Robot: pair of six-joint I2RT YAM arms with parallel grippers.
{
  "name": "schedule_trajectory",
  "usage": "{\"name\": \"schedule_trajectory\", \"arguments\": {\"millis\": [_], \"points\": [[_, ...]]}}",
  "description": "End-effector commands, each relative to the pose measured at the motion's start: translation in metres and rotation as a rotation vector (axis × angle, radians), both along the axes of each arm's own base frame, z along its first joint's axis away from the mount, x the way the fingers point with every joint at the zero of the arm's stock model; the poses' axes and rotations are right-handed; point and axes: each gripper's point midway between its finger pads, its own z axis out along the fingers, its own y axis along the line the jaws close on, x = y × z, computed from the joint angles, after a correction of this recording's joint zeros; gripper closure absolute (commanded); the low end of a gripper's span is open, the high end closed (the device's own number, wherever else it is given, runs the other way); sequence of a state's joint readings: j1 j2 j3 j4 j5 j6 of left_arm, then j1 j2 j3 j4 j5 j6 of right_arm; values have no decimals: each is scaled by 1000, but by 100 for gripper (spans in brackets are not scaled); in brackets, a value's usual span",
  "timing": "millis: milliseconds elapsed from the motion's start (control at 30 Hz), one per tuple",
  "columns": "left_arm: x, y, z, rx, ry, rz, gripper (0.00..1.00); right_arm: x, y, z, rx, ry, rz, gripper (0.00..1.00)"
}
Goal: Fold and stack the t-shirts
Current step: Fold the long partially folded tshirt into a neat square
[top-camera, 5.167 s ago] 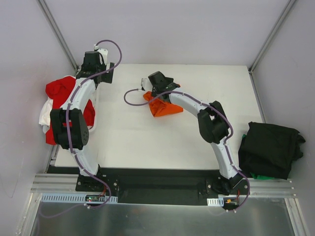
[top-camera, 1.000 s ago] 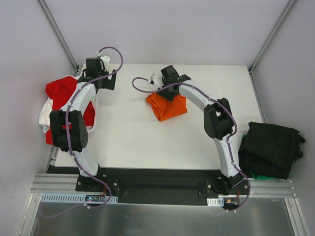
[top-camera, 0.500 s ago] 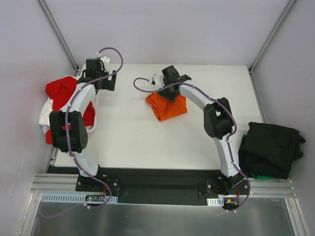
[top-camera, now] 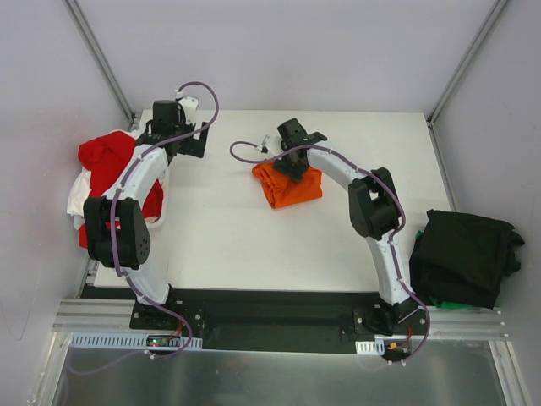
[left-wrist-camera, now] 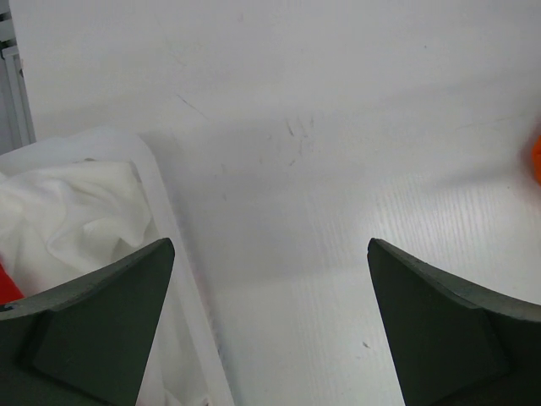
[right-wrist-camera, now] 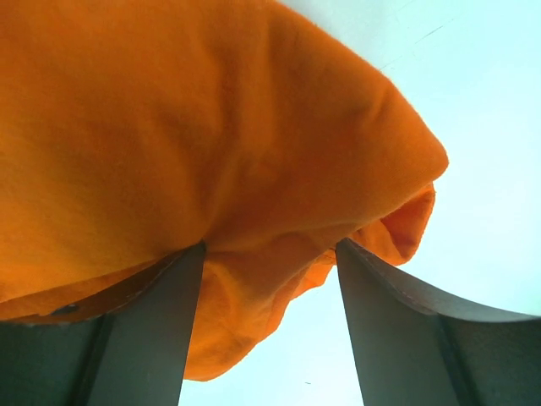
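A bright orange t-shirt (top-camera: 289,189) lies folded in a small bundle at the back middle of the white table (top-camera: 237,245). My right gripper (top-camera: 292,163) hangs over its far edge, open. In the right wrist view a fold of the orange t-shirt (right-wrist-camera: 211,127) bulges between the fingers; the left finger (right-wrist-camera: 144,338) touches it and the right one stands apart. My left gripper (top-camera: 188,142) is open and empty over the back left of the table (left-wrist-camera: 338,211). Red (top-camera: 103,155) and white (top-camera: 80,196) t-shirts are heaped at the left edge. Black t-shirts (top-camera: 465,254) are stacked at the right.
A white bin rim (left-wrist-camera: 169,224) with white cloth (left-wrist-camera: 68,220) inside lies just left of my left gripper (left-wrist-camera: 270,326). Something green (top-camera: 448,302) peeks from under the black stack. Grey walls and metal posts close in the back and sides.
Since five seconds ago my right gripper has moved lower, and the orange t-shirt now lies flatter. In the last second the left gripper shifted slightly right.
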State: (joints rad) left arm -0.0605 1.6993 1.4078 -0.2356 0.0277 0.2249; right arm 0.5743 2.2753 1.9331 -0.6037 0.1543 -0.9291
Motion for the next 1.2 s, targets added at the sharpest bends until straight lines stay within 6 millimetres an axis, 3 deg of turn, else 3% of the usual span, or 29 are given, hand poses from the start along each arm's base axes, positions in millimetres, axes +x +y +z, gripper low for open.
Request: {"name": "schedule_trajectory", "arguments": {"millis": [0,233,267,500,667,733,767,800,833,867,933,967,1033,1167], "points": [[-10,-17,20,-21,-24,-49,1,-4,0,15,-11,-14,1,33],[-12,-42,24,-93,-20,-124,1,-7,6,70,69,-112,-31,33],[-12,-46,25,-109,-21,-133,1,-9,5,85,80,-140,-46,33],[-21,-94,18,-178,14,-284,1,-19,-21,132,131,-256,-173,31],[-21,-123,-4,-125,56,-326,1,-32,-48,124,213,-191,-282,29],[-24,-141,-9,-110,71,-358,1,-38,-57,116,251,-127,-319,21],[-22,-147,-11,-105,75,-367,1,-40,-60,112,266,-98,-332,9],[-25,-160,-12,-102,79,-392,1,-44,-56,108,311,-46,-328,7],[-27,-166,-15,-103,95,-406,1,-47,-65,103,334,5,-367,6],[-26,-173,-11,-106,85,-420,1,-52,-55,99,407,79,-343,5],[-30,-188,-15,-112,102,-455,1,-55,-64,97,485,161,-406,4],[-31,-193,-12,-113,102,-465,1,-59,-52,95,561,246,-385,4],[-36,-206,-15,-112,111,-497,1,-58,-58,92,640,328,-430,3],[-40,-218,-24,-80,122,-533,1,-61,-47,82,792,513,-467,3]]}}
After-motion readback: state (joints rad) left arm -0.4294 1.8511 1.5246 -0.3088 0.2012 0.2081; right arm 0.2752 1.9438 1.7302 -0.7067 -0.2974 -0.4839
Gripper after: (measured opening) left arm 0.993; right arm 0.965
